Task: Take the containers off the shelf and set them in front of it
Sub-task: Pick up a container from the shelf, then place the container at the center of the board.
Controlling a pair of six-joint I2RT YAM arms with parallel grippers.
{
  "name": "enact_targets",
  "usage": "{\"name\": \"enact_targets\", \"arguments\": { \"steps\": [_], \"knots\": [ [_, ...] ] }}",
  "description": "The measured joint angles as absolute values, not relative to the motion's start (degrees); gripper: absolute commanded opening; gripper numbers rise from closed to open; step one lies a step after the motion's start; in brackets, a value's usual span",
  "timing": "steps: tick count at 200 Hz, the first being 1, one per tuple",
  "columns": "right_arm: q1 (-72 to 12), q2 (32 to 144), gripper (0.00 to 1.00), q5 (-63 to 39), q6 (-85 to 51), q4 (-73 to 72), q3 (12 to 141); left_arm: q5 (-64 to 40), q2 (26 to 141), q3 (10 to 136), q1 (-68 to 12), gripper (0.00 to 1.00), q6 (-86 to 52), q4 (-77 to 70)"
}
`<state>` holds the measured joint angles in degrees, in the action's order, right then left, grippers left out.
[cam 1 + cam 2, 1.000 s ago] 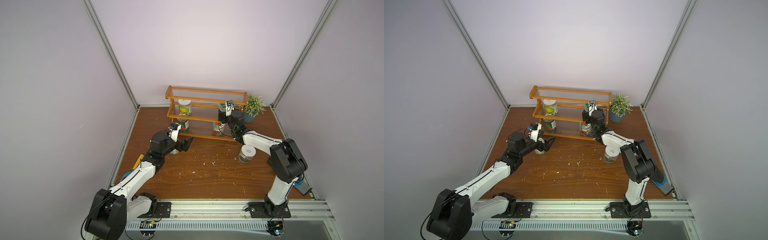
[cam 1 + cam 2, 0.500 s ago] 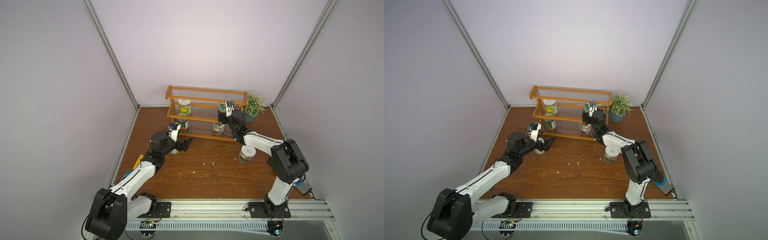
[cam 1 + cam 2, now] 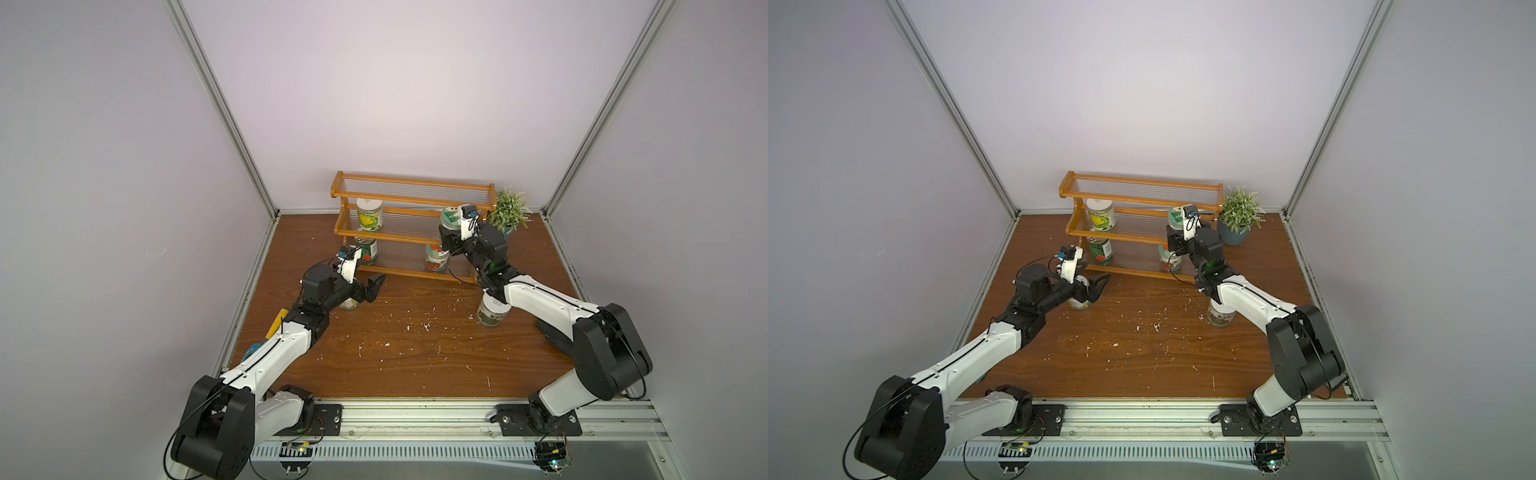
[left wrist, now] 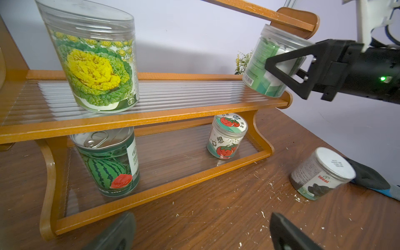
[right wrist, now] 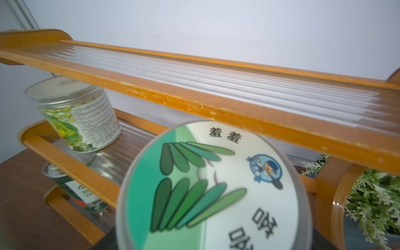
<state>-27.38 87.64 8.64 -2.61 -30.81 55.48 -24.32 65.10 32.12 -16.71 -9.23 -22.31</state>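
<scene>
R gripper (image 4: 279,71) clamps tilted green-leaf jar (image 4: 258,58) at shelf (image 3: 415,237) mid tier; L gripper (image 3: 371,288) gapes wide over tabletop (image 3: 415,357).

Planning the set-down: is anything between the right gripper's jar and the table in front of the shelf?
On the shelf, the middle tier's front rail lies below and ahead of the tilted green jar. Beyond it, the black-labelled jar stands on the table.

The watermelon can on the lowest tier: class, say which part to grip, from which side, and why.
Grip the watermelon can across its upright round wall, entering level from the shelf's open front. The middle tier sits just over its pull-tab lid, likely blocking a top grasp.
</scene>
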Motion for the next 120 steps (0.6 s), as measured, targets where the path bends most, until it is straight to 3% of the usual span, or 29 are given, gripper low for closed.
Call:
{"name": "enact_targets", "arguments": {
  "steps": [120],
  "knots": [
    [-37.7, 58.0, 0.43, 9.3, -3.5, -19.0, 38.7, -24.4, 64.6, 32.1, -16.7, 1.00, -9.8, -22.6]
  ]
}}
